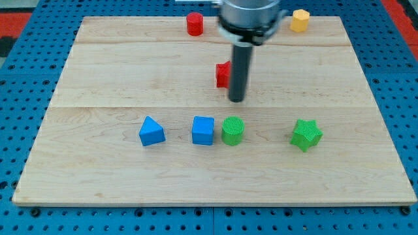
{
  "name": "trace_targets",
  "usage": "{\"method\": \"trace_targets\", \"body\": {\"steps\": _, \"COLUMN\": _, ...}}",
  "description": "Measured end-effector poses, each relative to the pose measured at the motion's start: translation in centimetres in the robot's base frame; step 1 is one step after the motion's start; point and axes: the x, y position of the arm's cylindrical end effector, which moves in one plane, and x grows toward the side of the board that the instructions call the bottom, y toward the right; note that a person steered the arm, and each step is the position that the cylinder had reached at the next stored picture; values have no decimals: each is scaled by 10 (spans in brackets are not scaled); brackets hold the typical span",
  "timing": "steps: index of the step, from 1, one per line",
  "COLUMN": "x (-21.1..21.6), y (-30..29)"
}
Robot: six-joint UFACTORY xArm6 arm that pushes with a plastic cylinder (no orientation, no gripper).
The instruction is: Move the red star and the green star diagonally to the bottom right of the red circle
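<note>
Sitting on a pale wooden board (98, 72) over a blue pegboard bench (19, 98), my tip (236, 100) holds nothing, right beside the half-hidden red star (223, 74). The green star (305, 135) is lower right, the red circle (194, 24) up top.

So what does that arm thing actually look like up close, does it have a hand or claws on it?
No hand or claws. What shows is a round, light grey metallic housing at the view's top, and from it hangs a straight, smooth, dark rod. The rod is plain, with no markings or cables visible. My tip is simply the rod's blunt lower end, and it partly hides a red block behind it.
</note>
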Motion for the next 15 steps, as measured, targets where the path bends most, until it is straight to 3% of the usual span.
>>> {"method": "trace_targets", "body": {"steps": 2, "x": -53, "y": -22}}
{"method": "trace_targets", "body": {"steps": 3, "x": -66, "y": -4}}
{"method": "trace_targets", "body": {"steps": 9, "x": -45, "y": 55}}
{"method": "trace_targets", "body": {"steps": 11, "x": -92, "y": 56}}
{"method": "trace_targets", "body": {"steps": 12, "x": -33, "y": 99}}
{"method": "trace_targets", "body": {"steps": 13, "x": 58, "y": 148}}
{"method": "trace_targets", "body": {"steps": 14, "x": 125, "y": 164}}
{"method": "trace_targets", "body": {"steps": 15, "x": 129, "y": 144}}
